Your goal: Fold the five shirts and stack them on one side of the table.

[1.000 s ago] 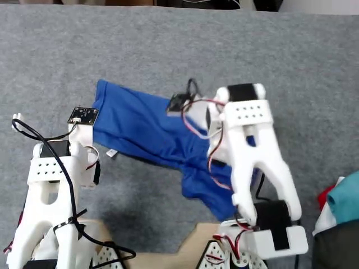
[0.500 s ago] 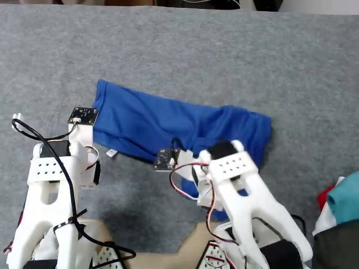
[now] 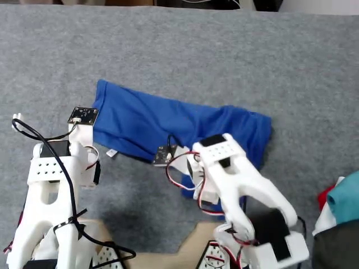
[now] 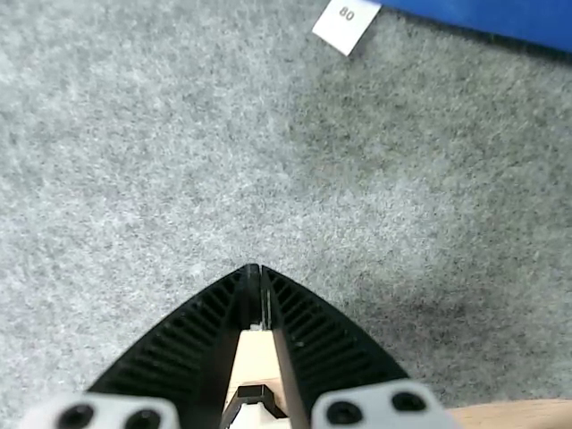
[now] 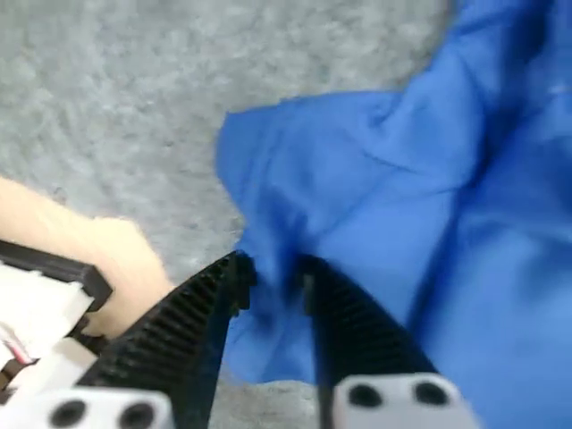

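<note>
A blue shirt (image 3: 151,120) lies spread and rumpled across the middle of the grey table cover (image 3: 185,45). The right arm (image 3: 235,179) stands over the shirt's near right part. In the right wrist view my right gripper (image 5: 273,268) is closing on a bunched fold of the blue shirt (image 5: 375,179) near its edge, with cloth between the fingers. The left arm (image 3: 59,168) is at the near left, beside the shirt's left end. My left gripper (image 4: 253,268) is shut on nothing over bare cover, a short way from the shirt's white tag (image 4: 347,22).
A pile of other clothes (image 3: 342,207), teal, red, white and dark, lies at the right edge. A wooden board (image 3: 168,246) carries the arm bases at the near edge. The far half of the cover is open.
The right arm has pulled back from over the shirt's far right part to its near edge, baring the shirt's right end. The left arm has not moved.
</note>
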Available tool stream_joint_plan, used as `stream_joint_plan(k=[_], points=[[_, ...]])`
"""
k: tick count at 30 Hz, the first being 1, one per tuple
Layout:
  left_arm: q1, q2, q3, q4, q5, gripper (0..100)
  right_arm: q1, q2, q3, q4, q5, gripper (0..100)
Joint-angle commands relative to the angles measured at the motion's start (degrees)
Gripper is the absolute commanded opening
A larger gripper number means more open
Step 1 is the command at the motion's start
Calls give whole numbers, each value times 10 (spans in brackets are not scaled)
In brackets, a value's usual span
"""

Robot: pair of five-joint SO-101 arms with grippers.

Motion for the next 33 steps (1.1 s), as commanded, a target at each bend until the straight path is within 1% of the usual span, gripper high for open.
stream_joint_plan(k=[1, 5, 7, 10, 15, 19, 22, 25, 33], points=[[2, -13, -3, -2, -2, 19, -4, 29, -5, 13, -5, 15], [2, -13, -3, -2, -2, 19, -3, 29, -7, 17, -5, 5], [1, -13, -3, -2, -2, 19, 9, 25, -23, 18, -5, 5], [-1, -13, -3, -2, -3, 19, 43, 9, -78, 56, -3, 5], [1, -13, -3, -2, -3, 19, 118, -2, -211, 119, 1, 5], [2, -13, -3, -2, -3, 19, 151, -2, -282, 131, 42, 5], [2, -13, -2, -1, -3, 19, 155, 0, -309, 126, 59, 5], [2, -13, -2, -1, -3, 19, 153, 29, -348, 126, 62, 5], [1, -13, -1, 0, -4, 19, 167, 174, -493, 131, 62, 5]])
